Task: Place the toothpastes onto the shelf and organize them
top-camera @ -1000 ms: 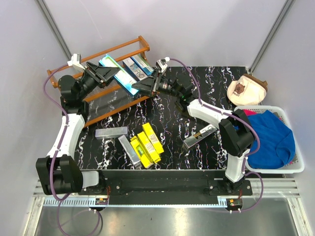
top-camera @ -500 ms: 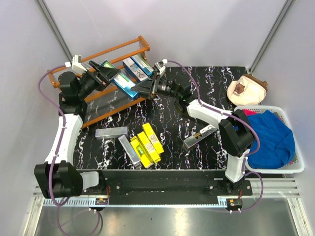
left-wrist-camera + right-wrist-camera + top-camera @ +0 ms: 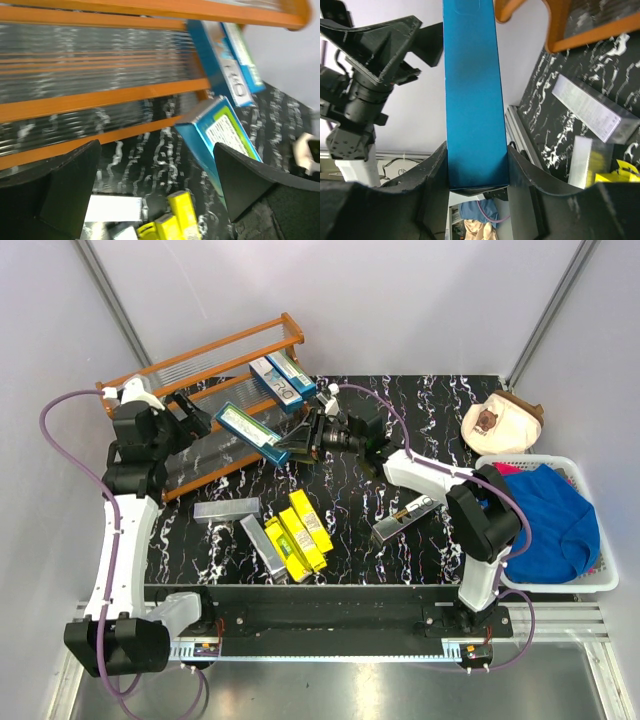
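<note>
Beneath both sets of jaws you have a black tabletop (image 3: 350, 550) veined in white; beyond them rise plain pale grey walls (image 3: 400, 300), with a slanted metal strut (image 3: 110, 292) off to either side, and on the near side of the table a brushed steel floor (image 3: 330, 690), evenly lit

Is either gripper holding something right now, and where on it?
The right gripper clamps one end of a blue toothpaste box. The left gripper is open, holding nothing.
</note>
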Motion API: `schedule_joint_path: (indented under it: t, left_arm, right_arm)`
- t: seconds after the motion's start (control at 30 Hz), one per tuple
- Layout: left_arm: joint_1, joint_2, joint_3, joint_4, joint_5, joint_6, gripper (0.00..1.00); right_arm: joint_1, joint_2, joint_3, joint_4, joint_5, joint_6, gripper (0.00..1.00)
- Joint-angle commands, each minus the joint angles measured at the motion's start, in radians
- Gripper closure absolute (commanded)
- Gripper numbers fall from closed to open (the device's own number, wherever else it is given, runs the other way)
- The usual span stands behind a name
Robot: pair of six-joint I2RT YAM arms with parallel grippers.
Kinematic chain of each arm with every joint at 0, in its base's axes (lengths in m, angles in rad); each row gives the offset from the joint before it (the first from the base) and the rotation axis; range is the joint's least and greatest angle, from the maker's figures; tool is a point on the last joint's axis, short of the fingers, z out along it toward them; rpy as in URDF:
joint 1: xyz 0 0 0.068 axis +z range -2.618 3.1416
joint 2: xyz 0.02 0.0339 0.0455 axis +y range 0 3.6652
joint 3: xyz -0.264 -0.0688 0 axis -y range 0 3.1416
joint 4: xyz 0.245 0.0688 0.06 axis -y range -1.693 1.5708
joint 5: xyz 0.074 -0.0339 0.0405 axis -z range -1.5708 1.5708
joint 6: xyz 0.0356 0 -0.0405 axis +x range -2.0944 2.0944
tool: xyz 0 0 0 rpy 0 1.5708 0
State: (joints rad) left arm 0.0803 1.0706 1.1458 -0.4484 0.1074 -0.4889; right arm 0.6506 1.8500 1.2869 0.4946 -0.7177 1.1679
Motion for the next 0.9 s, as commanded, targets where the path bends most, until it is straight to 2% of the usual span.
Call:
schedule_joint_path:
  t: [0.0, 0.23, 0.6, 0.87]
  left_arm:
    - [-0.001, -0.026, 0.011, -0.026, -0.137, 0.072, 0.01]
    - [-0.001, -0.006, 0.003, -0.024, -0.089, 0.079, 0.01]
    - [-0.001, -0.024, -0.040, 0.003, -0.072, 0.078, 0.01]
    - [-0.001, -0.029, -0.052, 0.011, -0.055, 0.073, 0.01]
  right_arm:
    - [-0.005, -0.051, -0.005, 0.019, 0.017, -0.050, 0.73]
    - [-0.006, 0.038, 0.066, 0.033, 0.055, -0.067, 0.73]
    - [-0.022, 0.257, 0.252, 0.107, 0.106, 0.032, 0.73]
    - [-0.072, 0.316, 0.307, 0.145, 0.153, 0.062, 0.73]
